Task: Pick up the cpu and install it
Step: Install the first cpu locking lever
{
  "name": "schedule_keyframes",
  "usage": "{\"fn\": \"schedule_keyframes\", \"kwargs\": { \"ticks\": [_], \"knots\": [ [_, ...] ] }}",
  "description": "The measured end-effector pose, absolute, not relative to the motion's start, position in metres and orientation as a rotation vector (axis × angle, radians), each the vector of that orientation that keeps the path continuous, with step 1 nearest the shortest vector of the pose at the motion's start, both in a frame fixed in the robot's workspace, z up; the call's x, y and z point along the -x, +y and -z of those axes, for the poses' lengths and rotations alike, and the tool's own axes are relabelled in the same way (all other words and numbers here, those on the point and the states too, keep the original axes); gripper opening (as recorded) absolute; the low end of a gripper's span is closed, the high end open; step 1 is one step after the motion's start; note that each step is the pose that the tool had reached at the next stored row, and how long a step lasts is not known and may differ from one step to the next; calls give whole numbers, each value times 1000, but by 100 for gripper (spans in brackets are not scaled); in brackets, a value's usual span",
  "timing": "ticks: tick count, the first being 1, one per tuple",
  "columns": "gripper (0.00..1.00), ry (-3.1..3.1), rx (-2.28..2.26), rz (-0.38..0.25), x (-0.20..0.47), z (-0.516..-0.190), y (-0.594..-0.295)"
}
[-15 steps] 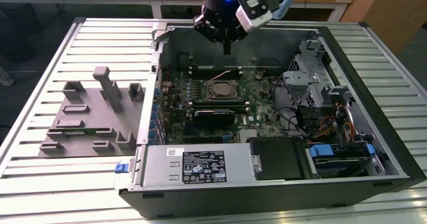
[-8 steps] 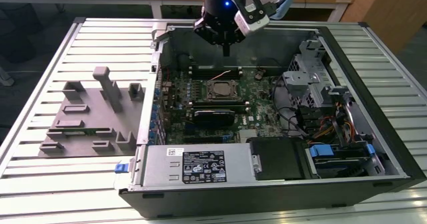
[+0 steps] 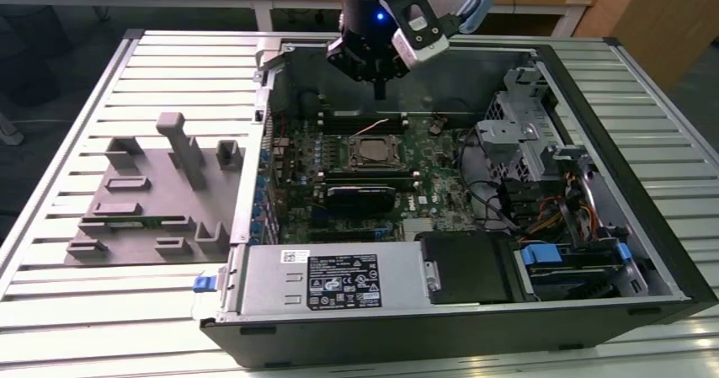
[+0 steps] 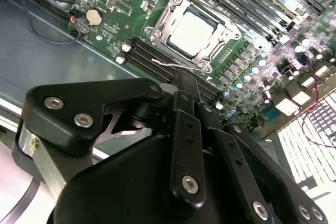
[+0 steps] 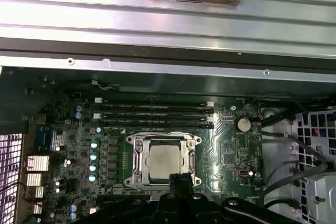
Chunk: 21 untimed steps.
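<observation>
The cpu [image 3: 369, 151] is a pale silver square lying flat in the metal-framed socket in the middle of the green motherboard [image 3: 433, 184], inside the open computer case. Both wrist views look down on the cpu [image 4: 197, 31] [image 5: 164, 159] within the socket frame. My gripper [image 3: 379, 87] hangs above the far part of the board, over the memory slots and well clear of the cpu. Its black fingers [image 4: 184, 85] are pressed together with nothing between them.
A black finned block [image 3: 359, 197] sits just in front of the socket. A grey fixture with upright blocks [image 3: 157, 193] stands on the slatted table at the exterior view's left. The power supply [image 3: 326, 281], drive cage [image 3: 528, 134] and loose cables [image 3: 528, 214] crowd the case's near and right sides.
</observation>
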State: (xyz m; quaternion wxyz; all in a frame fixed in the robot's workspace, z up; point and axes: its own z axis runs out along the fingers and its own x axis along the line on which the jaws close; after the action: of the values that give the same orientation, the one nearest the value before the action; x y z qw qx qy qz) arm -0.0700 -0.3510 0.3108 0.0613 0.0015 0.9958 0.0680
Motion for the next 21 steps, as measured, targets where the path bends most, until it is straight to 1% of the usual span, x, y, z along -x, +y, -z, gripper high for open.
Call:
{"fn": "schedule_keyframes", "kwargs": {
  "ticks": [21],
  "knots": [
    [11,3012,-5,-206,68,-269,-338]
  ]
}}
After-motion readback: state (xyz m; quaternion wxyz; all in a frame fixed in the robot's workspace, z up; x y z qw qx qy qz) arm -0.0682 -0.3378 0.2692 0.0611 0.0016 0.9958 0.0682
